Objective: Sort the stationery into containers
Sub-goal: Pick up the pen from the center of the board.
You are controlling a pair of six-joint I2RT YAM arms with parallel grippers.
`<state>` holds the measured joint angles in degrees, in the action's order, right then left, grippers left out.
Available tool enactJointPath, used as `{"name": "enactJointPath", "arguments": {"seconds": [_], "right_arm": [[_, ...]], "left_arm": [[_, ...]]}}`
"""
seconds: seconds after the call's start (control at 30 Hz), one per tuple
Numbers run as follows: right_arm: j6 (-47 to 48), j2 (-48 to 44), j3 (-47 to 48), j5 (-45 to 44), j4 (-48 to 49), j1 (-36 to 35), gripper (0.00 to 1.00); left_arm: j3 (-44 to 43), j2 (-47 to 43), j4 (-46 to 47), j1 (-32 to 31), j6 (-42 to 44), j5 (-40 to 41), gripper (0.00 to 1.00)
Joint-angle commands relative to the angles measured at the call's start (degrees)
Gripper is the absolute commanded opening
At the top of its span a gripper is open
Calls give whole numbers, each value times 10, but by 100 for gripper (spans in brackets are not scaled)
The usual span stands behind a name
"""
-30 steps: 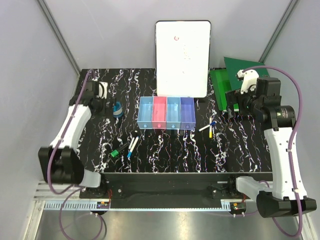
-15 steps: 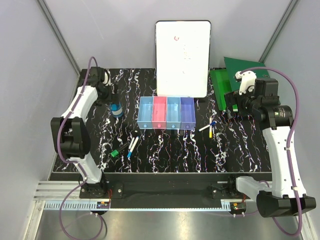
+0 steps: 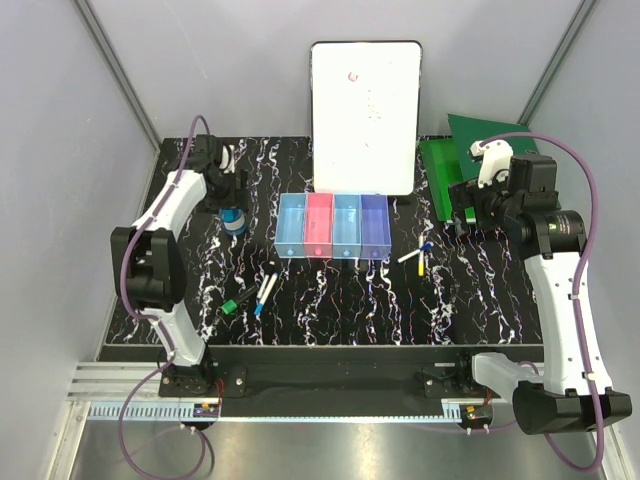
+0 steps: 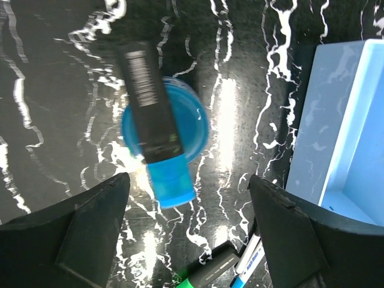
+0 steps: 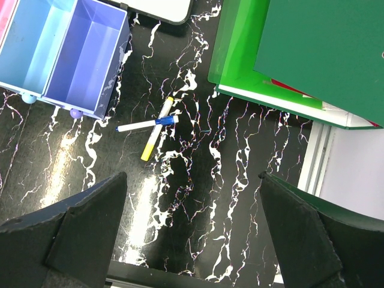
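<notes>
Left wrist view gives the close look that the overhead camera cannot. The cup is a round, glossy blue container standing upright on the table (image 4: 54, 90). A black labelled marker with a lighter blue cap crosses its top. The left gripper (image 4: 187, 179) hangs above it, its dark fingers (image 4: 90, 234) spread wide and touching nothing. At the lower edge, the tips of the green-black marker (image 4: 207, 270) and the white pens (image 4: 251, 261) poke into sight.

Top external view supplies the layout. The cup sits just left of the containers (image 3: 333, 225), four joined translucent plastic bins in light blue, pink, light blue and purple-blue. The marker and white pens lie nearer the arms. A white board (image 3: 365, 115) stands behind the bins, and a green binder (image 3: 470, 160) lies at the far right. The tabletop is black with white marble veining.

Right wrist view shows small ball feet under the bins. It also shows two crossed pens (image 5: 157, 123), one blue-ended and one yellow-ended, lying between the purple-blue bin and the binder. The right gripper (image 5: 193, 180) is splayed wide with nothing between its fingers.
</notes>
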<state>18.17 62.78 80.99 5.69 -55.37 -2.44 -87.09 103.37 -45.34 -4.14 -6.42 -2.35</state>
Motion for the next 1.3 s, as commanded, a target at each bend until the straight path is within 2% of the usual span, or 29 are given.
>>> {"name": "enactJointPath", "arguments": {"seconds": [0.0, 0.1, 0.2, 0.77, 0.97, 1.0, 1.2, 1.27], "right_arm": [[7, -5, 14, 4, 17, 1, 100], [9, -10, 6, 2, 17, 1, 100], [9, -14, 0, 2, 18, 1, 99], [10, -29, -11, 2, 18, 1, 100], [6, -33, -14, 6, 18, 1, 99], [6, -34, -15, 7, 19, 1, 100], [5, -36, -20, 6, 18, 1, 99], [5, -39, -22, 6, 18, 1, 99]], "left_arm": [[-33, 10, 11, -10, -9, 6, 84], [-34, 12, 11, -11, -10, 9, 79], [-29, 11, 11, -11, -9, 13, 78], [-31, 25, 10, -12, -2, 51, 77], [-31, 31, 11, -13, 0, 56, 72], [-31, 31, 11, -13, 0, 56, 67], [-26, 32, 11, -13, -1, 54, 61], [-26, 32, 10, -13, 0, 53, 53]]}}
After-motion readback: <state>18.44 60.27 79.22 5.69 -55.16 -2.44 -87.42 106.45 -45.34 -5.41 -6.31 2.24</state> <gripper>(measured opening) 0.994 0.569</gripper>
